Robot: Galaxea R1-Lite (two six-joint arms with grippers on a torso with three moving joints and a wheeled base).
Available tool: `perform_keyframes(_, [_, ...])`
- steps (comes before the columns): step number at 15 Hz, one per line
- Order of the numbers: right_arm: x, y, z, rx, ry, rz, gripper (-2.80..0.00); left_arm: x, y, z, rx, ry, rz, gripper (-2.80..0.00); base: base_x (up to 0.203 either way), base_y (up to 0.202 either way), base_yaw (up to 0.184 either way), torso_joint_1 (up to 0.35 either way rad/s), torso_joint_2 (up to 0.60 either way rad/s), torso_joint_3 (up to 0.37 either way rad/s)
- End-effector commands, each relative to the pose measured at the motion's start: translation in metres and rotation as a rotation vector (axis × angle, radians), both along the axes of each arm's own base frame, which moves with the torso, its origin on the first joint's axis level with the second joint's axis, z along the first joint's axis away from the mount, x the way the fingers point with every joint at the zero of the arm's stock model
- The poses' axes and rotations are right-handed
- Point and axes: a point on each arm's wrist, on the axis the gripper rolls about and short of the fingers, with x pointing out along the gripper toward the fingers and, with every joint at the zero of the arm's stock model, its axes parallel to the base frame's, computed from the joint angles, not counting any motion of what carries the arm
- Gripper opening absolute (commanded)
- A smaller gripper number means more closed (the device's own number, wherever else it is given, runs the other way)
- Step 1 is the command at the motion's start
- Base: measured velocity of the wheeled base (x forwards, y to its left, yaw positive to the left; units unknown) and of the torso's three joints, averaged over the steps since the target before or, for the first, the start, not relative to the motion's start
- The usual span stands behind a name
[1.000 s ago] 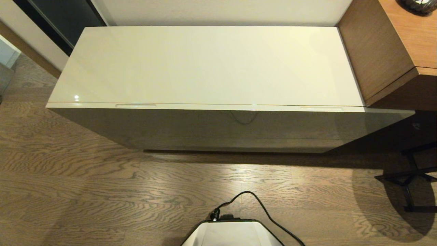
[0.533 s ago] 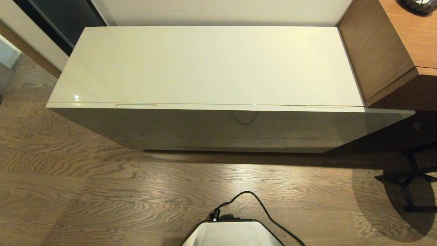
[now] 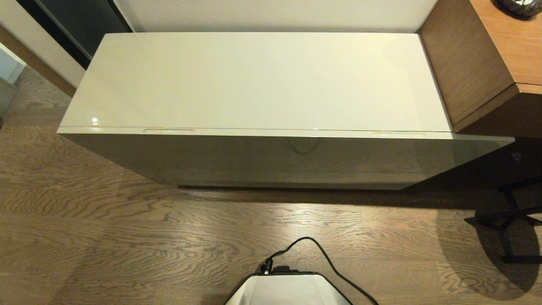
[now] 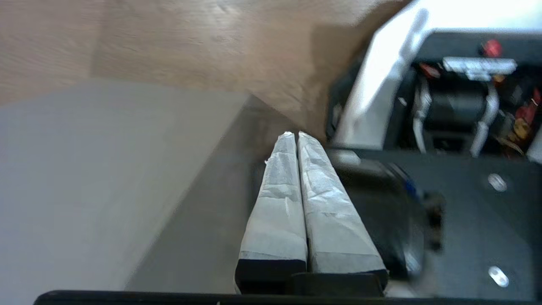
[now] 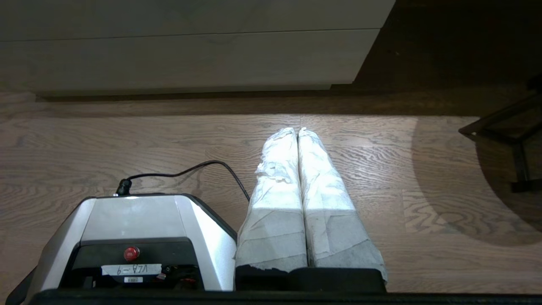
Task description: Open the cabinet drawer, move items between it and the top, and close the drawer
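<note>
The low cabinet stands before me with its glossy cream top bare. The cabinet drawer is closed, and two long oval recesses show along its upper rim. The items are out of view. Neither arm appears in the head view. In the left wrist view my left gripper is shut and empty, low beside my own base, with a pale grey panel beside it. My right gripper is shut and empty above the wooden floor, short of the cabinet front.
A brown wooden desk butts against the cabinet's right end. Black metal legs stand on the floor at the right. My base and its black cable lie on the floor in front of the cabinet.
</note>
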Motion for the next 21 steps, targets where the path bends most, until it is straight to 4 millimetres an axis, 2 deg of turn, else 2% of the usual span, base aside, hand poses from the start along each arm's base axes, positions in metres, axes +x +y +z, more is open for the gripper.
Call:
perform_keyframes(1, [-0.001,0.0,-0.001,0.0,-0.013,-0.001,-2.8,-0.003,-0.007,-0.008,-0.012,0.041,-0.003,-2.8,0.0,0.0,0.0,0.0,0.0,0.0])
perform_keyframes(3, [-0.001,0.0,-0.001,0.0,-0.013,0.0,-2.8,-0.008,-0.006,-0.021,0.043,-0.024,-0.06,-2.8,0.0,0.0,0.0,0.0,0.0,0.0])
perform_keyframes(5, [-0.001,0.0,-0.001,0.0,-0.011,-0.001,-2.8,-0.014,-0.004,-0.042,0.18,-0.142,-0.099,-2.8,0.0,0.0,0.0,0.0,0.0,0.0])
perform_keyframes(6, [-0.001,0.0,-0.001,0.0,-0.013,0.001,-2.8,-0.009,-0.002,-0.049,0.255,-0.187,-0.102,-2.8,0.0,0.0,0.0,0.0,0.0,0.0])
perform_keyframes(8, [-0.001,0.0,-0.001,0.0,-0.012,0.001,-2.8,0.004,-0.001,-0.039,0.307,-0.353,-0.074,-2.8,0.0,0.0,0.0,0.0,0.0,0.0])
perform_keyframes(11, [-0.001,0.0,-0.001,0.0,-0.013,0.0,-2.8,0.024,-0.002,-0.037,0.256,-0.544,-0.047,-2.8,0.0,0.0,0.0,0.0,0.0,0.0])
perform_keyframes(13, [-0.001,0.0,-0.001,0.0,-0.011,0.0,-2.8,0.044,-0.004,-0.05,0.221,-0.702,-0.111,-2.8,0.0,0.0,0.0,0.0,0.0,0.0])
perform_keyframes(15, [-0.001,0.0,-0.001,0.0,-0.011,-0.001,-2.8,0.052,-0.005,-0.065,0.12,-0.739,-0.157,-2.8,0.0,0.0,0.0,0.0,0.0,0.0])
perform_keyframes(17, [-0.001,0.0,-0.001,0.0,-0.013,0.001,-2.8,0.053,-0.006,-0.07,0.057,-0.703,-0.152,-2.8,0.0,0.0,0.0,0.0,0.0,0.0])
perform_keyframes(21, [-0.001,0.0,-0.001,0.0,-0.011,0.001,-2.8,0.053,-0.006,-0.07,0.059,-0.702,-0.151,-2.8,0.0,0.0,0.0,0.0,0.0,0.0])
